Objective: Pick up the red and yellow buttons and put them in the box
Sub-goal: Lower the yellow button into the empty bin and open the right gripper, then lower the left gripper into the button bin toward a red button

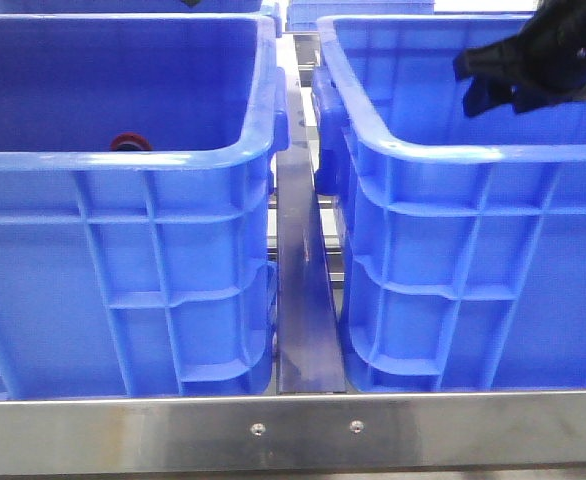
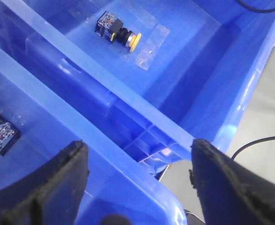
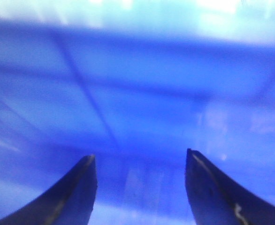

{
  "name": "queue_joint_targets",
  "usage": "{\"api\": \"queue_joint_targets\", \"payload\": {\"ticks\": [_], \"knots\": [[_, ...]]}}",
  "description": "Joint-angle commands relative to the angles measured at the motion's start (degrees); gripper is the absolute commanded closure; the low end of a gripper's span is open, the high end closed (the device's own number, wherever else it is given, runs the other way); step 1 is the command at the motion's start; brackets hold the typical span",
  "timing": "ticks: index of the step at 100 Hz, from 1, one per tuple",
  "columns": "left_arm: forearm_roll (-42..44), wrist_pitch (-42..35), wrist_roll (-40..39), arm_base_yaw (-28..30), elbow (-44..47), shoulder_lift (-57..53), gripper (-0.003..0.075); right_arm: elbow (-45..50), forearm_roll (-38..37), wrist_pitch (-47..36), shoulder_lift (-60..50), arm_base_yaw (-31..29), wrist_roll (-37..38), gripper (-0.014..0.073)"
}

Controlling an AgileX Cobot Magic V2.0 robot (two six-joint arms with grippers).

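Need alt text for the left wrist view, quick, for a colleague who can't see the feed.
A yellow button on a black body lies on its side on the floor of a blue crate, beside a strip of clear tape. The open left gripper hangs above the rims of two adjoining crates, and a small dark part sits in the nearer crate.

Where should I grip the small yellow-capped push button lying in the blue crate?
Come from above and close across the black body of the yellow-capped push button. It lies on its side on the floor of the blue plastic crate, and its domed cap would likely slip.
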Motion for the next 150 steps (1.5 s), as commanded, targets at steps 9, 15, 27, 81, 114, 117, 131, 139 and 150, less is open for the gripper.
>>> {"api": "queue_joint_targets", "payload": {"ticks": [9, 15, 27, 81, 114, 117, 131, 139, 150], "knots": [[-1.06, -2.23, -0.36, -0.33, -1.59, -1.68, 0.0282, 0.94, 0.58, 1.25, -8.26, -0.13, -0.70, 0.0146], [-0.67, -2.92, -0.77, 0.40, -1.59, -1.68, 0.0282, 3.14, 0.58, 1.41, -11.06, -0.13, -0.70, 0.0146], [-0.53, -5.42, -8.53, 4.01, -1.59, -1.68, 0.0282, 7.86, 0.58, 1.41, -16.86, -0.13, -0.70, 0.0146], [22.88, 11.96, -38.59, 15.99, -13.63, 11.51, 0.0283, 15.46, 2.23, 2.45, -31.55, -0.13, -0.70, 0.0146], [25.13, 16.48, -41.34, 15.99, -24.51, 24.69, 0.0283, 15.46, 2.23, 3.93, -31.55, -0.13, -0.70, 0.0146], [24.99, 16.61, -41.34, 15.99, -24.91, 25.53, 0.0283, 15.46, 2.23, 3.87, -31.55, -0.13, -0.70, 0.0146], [24.99, 16.95, -41.34, 15.78, -26.57, 28.14, 0.0283, 15.46, 2.23, 3.95, -31.55, -0.13, -0.70, 0.0146], [24.99, 16.50, -41.34, 15.78, -26.85, 29.21, 0.0283, 15.46, 2.23, 3.95, -31.55, -0.13, -0.70, 0.0146], [24.99, 15.94, -41.34, 15.78, -27.20, 30.33, 0.0283, 15.46, 2.23, 3.99, -31.55, -0.13, -0.70, 0.0146]]}}
